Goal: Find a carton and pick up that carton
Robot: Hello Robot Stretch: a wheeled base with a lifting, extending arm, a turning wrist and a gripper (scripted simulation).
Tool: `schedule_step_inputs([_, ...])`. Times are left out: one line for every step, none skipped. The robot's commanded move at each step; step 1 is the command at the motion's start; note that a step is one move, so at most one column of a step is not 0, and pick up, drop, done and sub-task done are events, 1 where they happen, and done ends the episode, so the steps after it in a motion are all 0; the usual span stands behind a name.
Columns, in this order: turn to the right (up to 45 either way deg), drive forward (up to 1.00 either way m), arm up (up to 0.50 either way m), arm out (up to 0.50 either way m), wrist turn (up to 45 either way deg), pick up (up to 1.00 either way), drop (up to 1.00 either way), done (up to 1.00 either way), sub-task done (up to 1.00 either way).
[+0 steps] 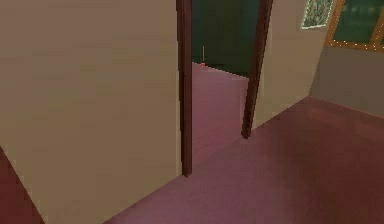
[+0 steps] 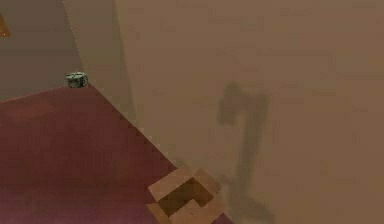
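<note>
An open tan cardboard carton (image 2: 185,200) stands on the dark red floor at the bottom edge of the arm side view, just left of the middle. Its flaps are folded outward and its inside looks dark. It sits close against a plain beige wall (image 2: 260,90), and its lower part is cut off by the picture's edge.
A doorway with a dark brown frame (image 1: 184,90) opens ahead onto a room with a dark green wall (image 1: 225,35). A beige wall (image 1: 90,100) fills the forward view's left. A window (image 1: 358,22) is at the upper right. A small grey-green object (image 2: 76,79) lies on the floor by a wall corner.
</note>
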Motion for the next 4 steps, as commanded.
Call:
schedule_step_inputs([0.0, 0.0, 0.0, 0.24, 0.0, 0.0, 0.0, 0.0, 0.0])
schedule_step_inputs([0.0, 0.0, 0.0, 0.0, 45.0, 0.0, 0.0, 0.0, 0.0])
schedule_step_inputs([0.0, 0.0, 0.0, 0.0, 45.0, 0.0, 0.0, 0.0, 0.0])
schedule_step_inputs([0.0, 0.0, 0.0, 0.0, 45.0, 0.0, 0.0, 0.0, 0.0])
